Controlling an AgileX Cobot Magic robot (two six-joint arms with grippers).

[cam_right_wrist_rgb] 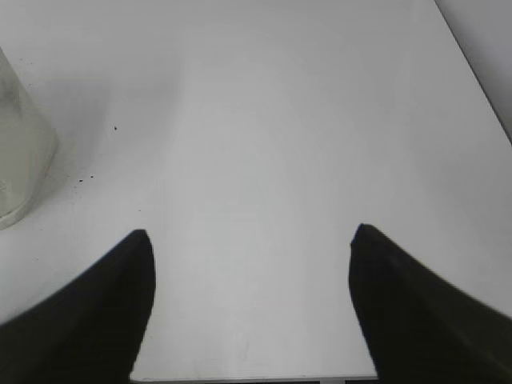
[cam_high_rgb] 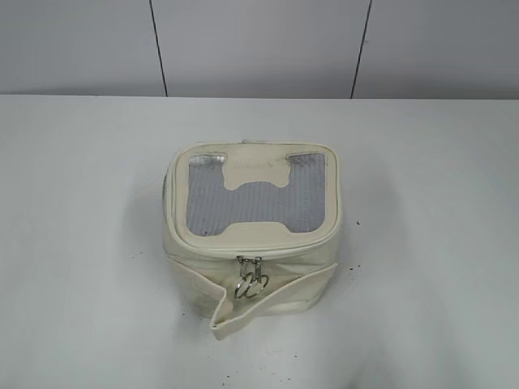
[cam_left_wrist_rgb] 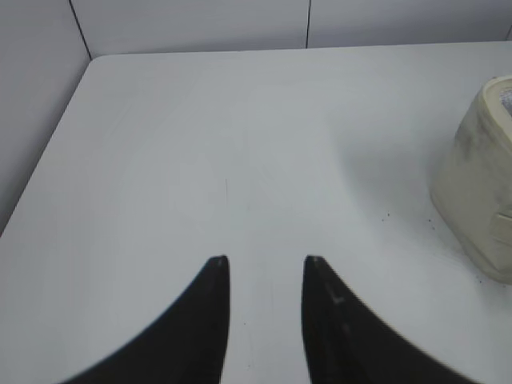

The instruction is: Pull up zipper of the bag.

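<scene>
The cream boxy bag [cam_high_rgb: 253,243] stands in the middle of the white table, with its cream top and grey mesh H facing up. Its zipper [cam_high_rgb: 250,274] shows two silver pulls with rings hanging together at the front middle of the lid rim. A loose cream strap [cam_high_rgb: 276,300] runs across the front. My left gripper [cam_left_wrist_rgb: 266,264] is open and empty over bare table, with the bag's side [cam_left_wrist_rgb: 476,200] at its far right. My right gripper [cam_right_wrist_rgb: 250,236] is wide open and empty, with the bag's edge [cam_right_wrist_rgb: 20,160] at its left. Neither gripper shows in the exterior view.
The white table [cam_high_rgb: 81,243] ends at a grey panelled wall [cam_high_rgb: 259,49] behind. A few dark specks lie on the table by the bag [cam_high_rgb: 350,267]. The table's near edge shows in the right wrist view [cam_right_wrist_rgb: 256,378].
</scene>
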